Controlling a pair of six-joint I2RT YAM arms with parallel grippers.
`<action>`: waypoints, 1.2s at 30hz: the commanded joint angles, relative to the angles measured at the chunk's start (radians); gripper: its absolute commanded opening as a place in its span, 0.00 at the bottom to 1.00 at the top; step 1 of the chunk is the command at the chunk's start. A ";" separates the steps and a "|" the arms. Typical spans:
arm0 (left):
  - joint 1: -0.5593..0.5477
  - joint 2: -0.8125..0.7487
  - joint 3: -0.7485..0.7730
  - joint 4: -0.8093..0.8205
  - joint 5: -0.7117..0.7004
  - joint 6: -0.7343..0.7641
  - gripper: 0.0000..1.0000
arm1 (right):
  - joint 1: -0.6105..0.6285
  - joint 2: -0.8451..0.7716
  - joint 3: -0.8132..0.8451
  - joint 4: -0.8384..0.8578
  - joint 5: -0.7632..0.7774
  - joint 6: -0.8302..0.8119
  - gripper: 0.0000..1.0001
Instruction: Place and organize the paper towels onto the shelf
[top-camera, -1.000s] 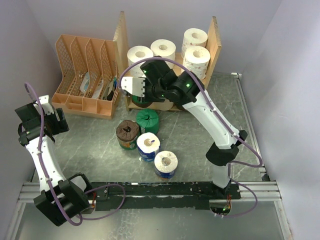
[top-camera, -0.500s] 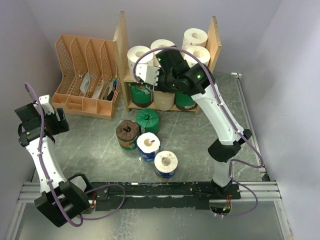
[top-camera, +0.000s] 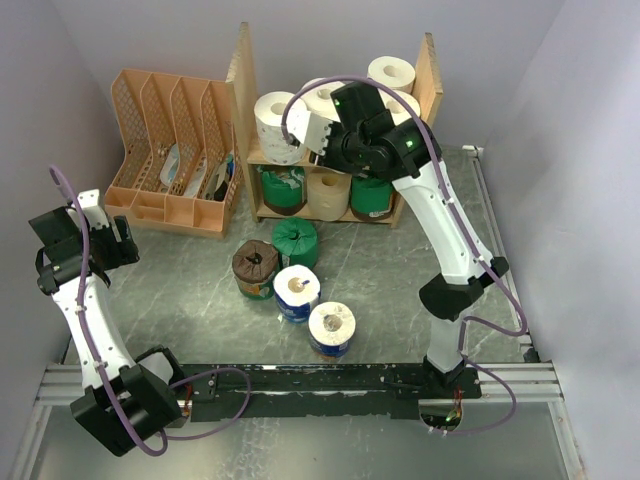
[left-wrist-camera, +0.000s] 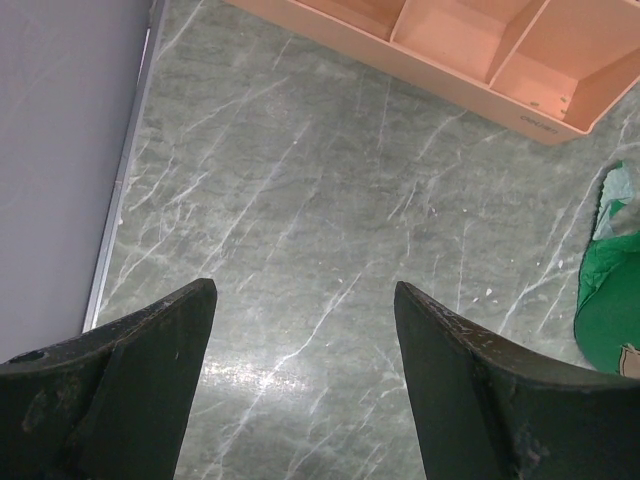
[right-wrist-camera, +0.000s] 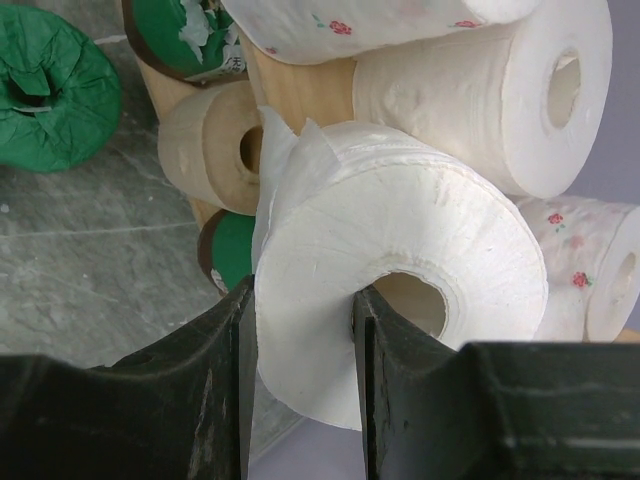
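R end effector (right-wrist-camera: 303, 335): clenched on white roll (right-wrist-camera: 400, 250); roll wall is pinched between the fingers, one finger in the centre hole, the other outside.
Held roll: carried in the air at the front of the shelf (top-camera: 432, 85), approx. level w/ the upper tier and just beside the rolls there; contact w/ the board can't be told.
Upper tier: upper-tier rolls (top-camera: 390, 72) are seen, white, some w/ a small floral print; partly hidden by the R arm in the top view.
Lower tier: green roll (top-camera: 283, 188), beige roll (top-camera: 328, 192) and second green roll (top-camera: 372, 196) are lined up side by side.
Bench (top-camera: 380, 270): four rolls are stood on end in front of the shelf; green-wrapped roll (top-camera: 295, 240) nearest the shelf; brown-wrapped roll (top-camera: 255, 268) just beside it; blue-wrapped roll (top-camera: 297, 292) and white-topped roll (top-camera: 331, 327) nearer the arm bases.
L end effector (left-wrist-camera: 302, 292): released, fingers spread w/ nothing between; held above the bench by the left wall, well apart from the rolls.
File organiser (top-camera: 170, 150): peach, slotted; set just beside the shelf's left panel.
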 joint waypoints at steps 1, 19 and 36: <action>0.010 -0.019 0.011 -0.002 0.024 0.010 0.83 | -0.008 0.001 0.008 0.090 -0.047 0.009 0.00; 0.011 -0.030 0.007 0.000 0.018 0.010 0.83 | -0.014 0.062 0.018 0.138 -0.139 0.080 0.00; 0.011 -0.036 0.006 0.000 0.018 0.010 0.83 | -0.054 0.084 0.082 0.238 -0.088 0.080 0.16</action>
